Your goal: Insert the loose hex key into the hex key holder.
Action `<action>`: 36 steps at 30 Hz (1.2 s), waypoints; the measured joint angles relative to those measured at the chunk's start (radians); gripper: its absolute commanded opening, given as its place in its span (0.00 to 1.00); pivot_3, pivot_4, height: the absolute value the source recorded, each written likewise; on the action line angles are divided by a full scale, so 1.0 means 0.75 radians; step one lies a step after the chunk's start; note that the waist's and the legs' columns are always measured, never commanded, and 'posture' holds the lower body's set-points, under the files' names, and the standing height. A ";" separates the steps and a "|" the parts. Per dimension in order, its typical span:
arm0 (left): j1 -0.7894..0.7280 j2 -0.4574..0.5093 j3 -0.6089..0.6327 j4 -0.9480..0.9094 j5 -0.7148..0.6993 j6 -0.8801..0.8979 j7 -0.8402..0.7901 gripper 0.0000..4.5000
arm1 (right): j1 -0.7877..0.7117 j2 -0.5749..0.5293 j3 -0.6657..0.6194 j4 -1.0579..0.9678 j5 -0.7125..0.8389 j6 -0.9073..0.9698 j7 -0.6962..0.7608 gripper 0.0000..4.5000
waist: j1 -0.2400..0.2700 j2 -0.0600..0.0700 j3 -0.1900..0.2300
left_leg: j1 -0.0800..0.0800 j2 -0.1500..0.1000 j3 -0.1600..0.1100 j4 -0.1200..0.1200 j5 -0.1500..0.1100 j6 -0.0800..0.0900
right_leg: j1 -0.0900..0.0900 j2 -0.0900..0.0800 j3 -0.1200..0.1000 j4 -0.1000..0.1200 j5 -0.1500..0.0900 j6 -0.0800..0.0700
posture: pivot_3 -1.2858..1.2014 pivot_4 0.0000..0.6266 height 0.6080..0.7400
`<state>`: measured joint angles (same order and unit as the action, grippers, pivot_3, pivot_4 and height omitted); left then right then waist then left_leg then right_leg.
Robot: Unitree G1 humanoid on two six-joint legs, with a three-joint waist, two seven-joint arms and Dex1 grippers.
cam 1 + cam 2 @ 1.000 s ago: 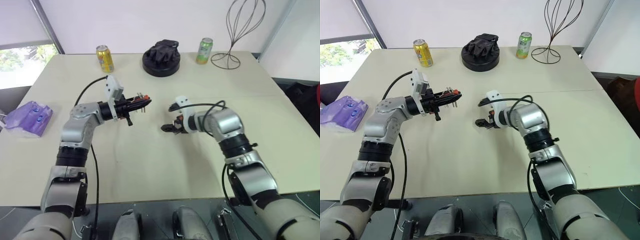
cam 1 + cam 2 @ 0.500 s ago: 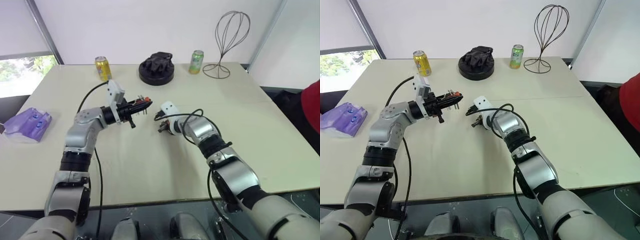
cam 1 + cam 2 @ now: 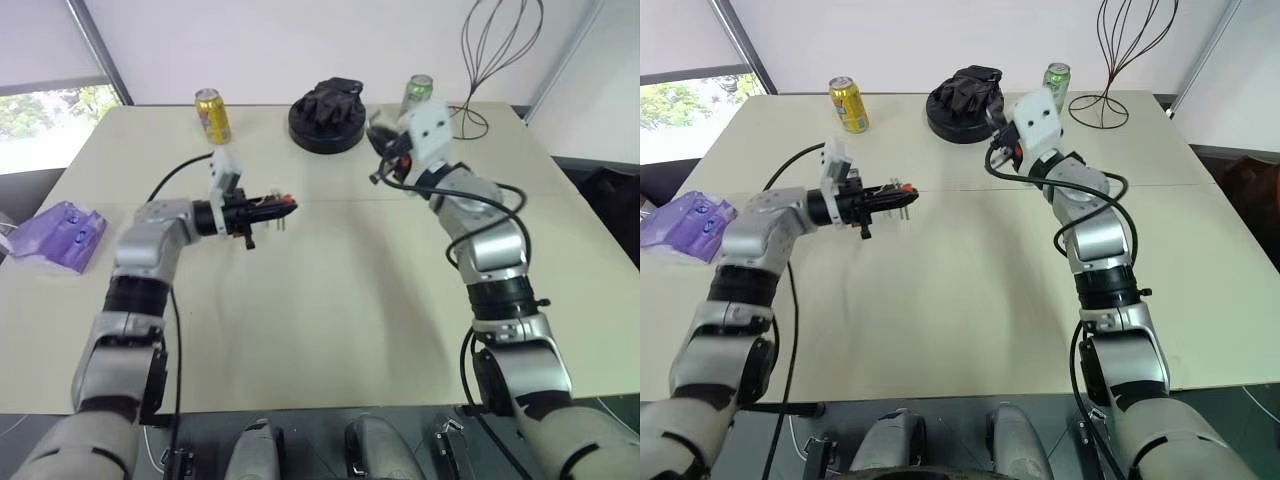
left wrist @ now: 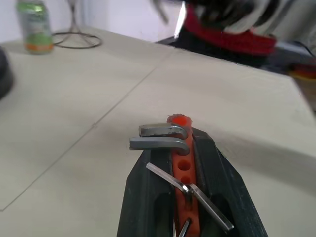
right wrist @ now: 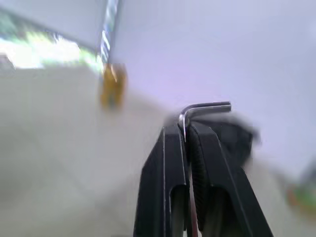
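Note:
My left gripper (image 3: 268, 207) points toward the table's middle, held level above the surface. It is shut on the hex key holder (image 4: 183, 169), a red-orange block with grey keys (image 4: 161, 131) sticking out sideways. My right gripper (image 3: 383, 166) is raised high over the back of the table, in front of the black round object. It is shut on the loose hex key (image 5: 206, 107), a thin grey L-shaped rod whose bent end pokes out past the fingertips (image 5: 170, 138). The two grippers are well apart, the right one higher and farther back.
A black round object (image 3: 327, 112) sits at the back centre of the beige table (image 3: 330, 300). A yellow can (image 3: 210, 115) and a green can (image 3: 418, 90) flank it. A wire stand (image 3: 495, 50) is at the back right, a purple bag (image 3: 65, 230) on the left edge.
My right gripper, low over the table before, has closed and swung up and back with the loose hex key in it. The left gripper holds its place. The camera view has shifted.

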<state>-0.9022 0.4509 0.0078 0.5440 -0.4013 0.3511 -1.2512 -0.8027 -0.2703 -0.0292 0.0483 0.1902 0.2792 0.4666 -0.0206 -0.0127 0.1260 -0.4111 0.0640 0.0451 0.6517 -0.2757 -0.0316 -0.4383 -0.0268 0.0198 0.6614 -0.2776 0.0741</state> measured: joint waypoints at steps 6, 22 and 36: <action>-0.219 -0.073 -0.007 0.288 0.034 -0.085 -0.078 0.00 | 0.049 0.128 -0.119 -0.247 0.323 0.212 -0.065 0.01 | 0.002 0.003 0.011 | 0.003 0.000 0.001 0.003 -0.002 0.005 | 0.001 0.001 0.003 0.000 0.000 -0.001 | 0.52 0.24 1.00; -0.376 -0.245 -0.006 0.555 0.128 -0.249 -0.189 0.00 | 0.069 0.191 -0.081 -0.297 0.394 0.259 -0.161 0.01 | 0.002 0.002 0.012 | 0.002 0.000 0.000 0.001 -0.003 0.005 | 0.000 0.002 0.004 0.000 0.000 -0.001 | 0.52 0.24 1.00; -0.419 -0.275 0.061 0.552 0.107 -0.222 -0.162 0.00 | 0.135 0.219 -0.033 -0.297 0.381 0.234 -0.182 0.01 | 0.002 0.002 0.013 | 0.002 -0.001 0.000 0.002 -0.003 0.005 | 0.000 0.002 0.004 0.000 0.000 0.000 | 0.52 0.24 1.00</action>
<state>-1.2168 0.2448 0.0536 0.9579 -0.3207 0.1844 -1.3726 -0.7014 -0.1057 -0.0539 -0.1748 0.4757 0.4545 0.3302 -0.0191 -0.0109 0.1354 -0.4093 0.0636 0.0452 0.6529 -0.2776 -0.0275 -0.4381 -0.0253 0.0228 0.6614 -0.2779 0.0737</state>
